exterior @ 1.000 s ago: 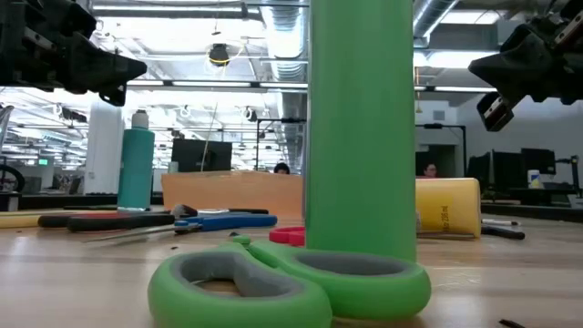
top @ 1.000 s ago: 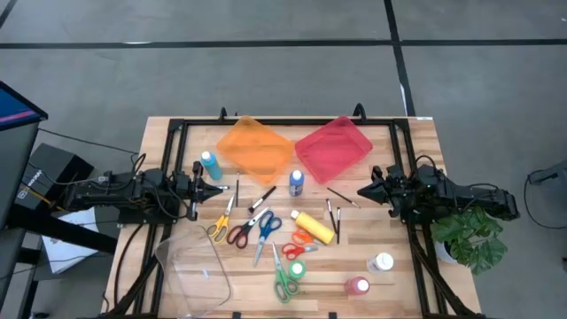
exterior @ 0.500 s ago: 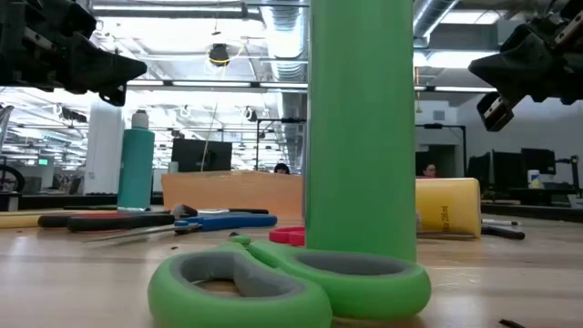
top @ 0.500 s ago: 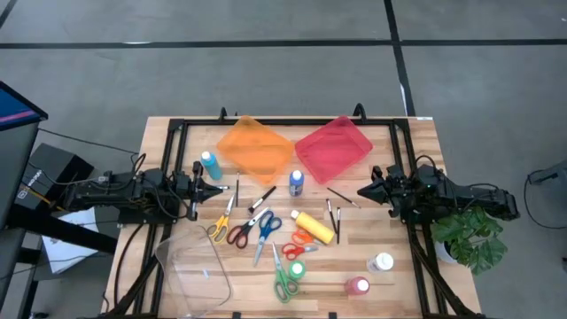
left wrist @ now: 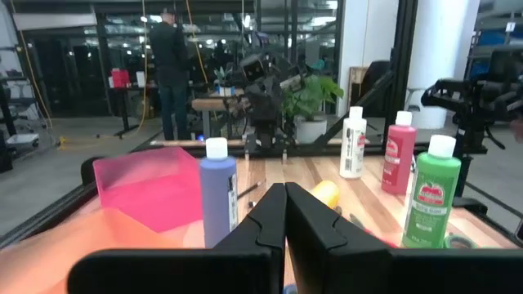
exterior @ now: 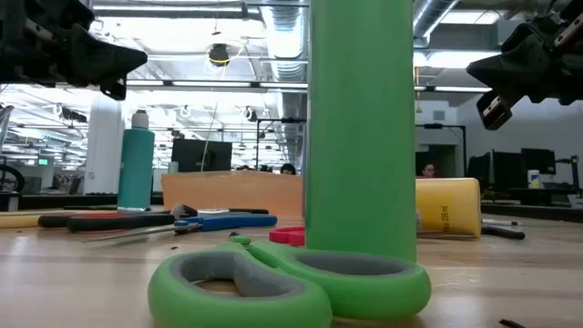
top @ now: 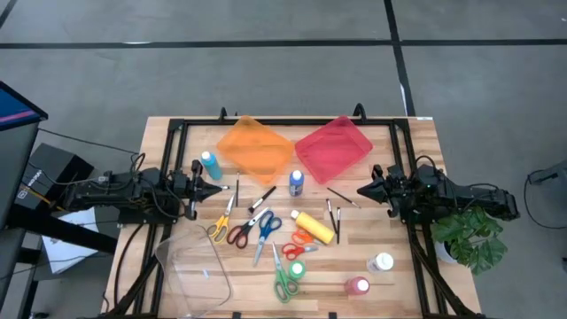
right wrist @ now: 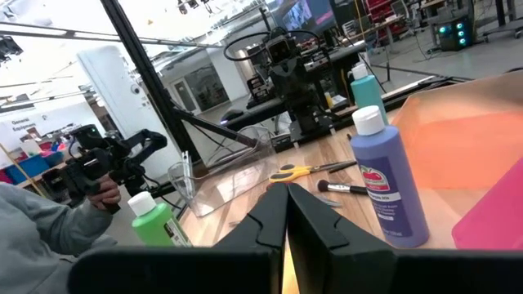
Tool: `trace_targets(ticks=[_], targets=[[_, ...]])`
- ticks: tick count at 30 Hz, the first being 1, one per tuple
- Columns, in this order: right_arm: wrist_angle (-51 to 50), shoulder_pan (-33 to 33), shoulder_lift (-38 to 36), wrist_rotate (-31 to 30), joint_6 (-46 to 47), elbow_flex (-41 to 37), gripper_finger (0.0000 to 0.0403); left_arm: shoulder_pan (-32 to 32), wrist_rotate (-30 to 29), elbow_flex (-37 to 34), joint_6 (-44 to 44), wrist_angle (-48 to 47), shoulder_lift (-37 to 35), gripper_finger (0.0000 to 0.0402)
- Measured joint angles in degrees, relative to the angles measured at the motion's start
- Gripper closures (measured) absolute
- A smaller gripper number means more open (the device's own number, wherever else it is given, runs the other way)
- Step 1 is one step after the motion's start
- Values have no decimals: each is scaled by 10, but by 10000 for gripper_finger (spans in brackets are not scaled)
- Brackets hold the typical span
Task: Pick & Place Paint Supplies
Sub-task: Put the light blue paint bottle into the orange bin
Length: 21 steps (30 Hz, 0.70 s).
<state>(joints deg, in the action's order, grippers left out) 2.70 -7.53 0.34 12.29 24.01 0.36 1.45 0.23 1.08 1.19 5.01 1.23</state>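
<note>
While both arms wait at the desk (top: 416, 266) edges, the left tool (top: 215, 187) and the right tool (top: 363, 191) are closed tight and hold nothing. The blue paint bottle (top: 296, 182) stands upright with a white cap, just in front of the orange tray (top: 254, 146) and the red tray (top: 334, 146). The yellow bottle (top: 314, 226) lies on its side, its long axis diagonal, near the orange scissors (top: 303, 237)
</note>
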Motion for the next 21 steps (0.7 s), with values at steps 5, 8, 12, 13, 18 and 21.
trace_targets(ticks=[5, 8, 12, 13, 18, 21], targets=[[0, 0, 0, -4, 0, 0, 395, 0, 0, 0, 0, 34, 0, 402], [0, 0, 0, -4, 0, 0, 395, 0, 0, 0, 0, 54, 0, 402], [0, 0, 0, -4, 0, 0, 395, 0, 0, 0, 0, 92, 0, 402], [0, 0, 0, -4, 0, 0, 395, 0, 0, 0, 0, 105, 0, 402], [0, 0, 0, -4, 0, 0, 395, 0, -2, 0, 0, 206, 0, 402], [0, 0, 0, -6, 0, 0, 395, 0, -19, 0, -2, 295, 0, 402]])
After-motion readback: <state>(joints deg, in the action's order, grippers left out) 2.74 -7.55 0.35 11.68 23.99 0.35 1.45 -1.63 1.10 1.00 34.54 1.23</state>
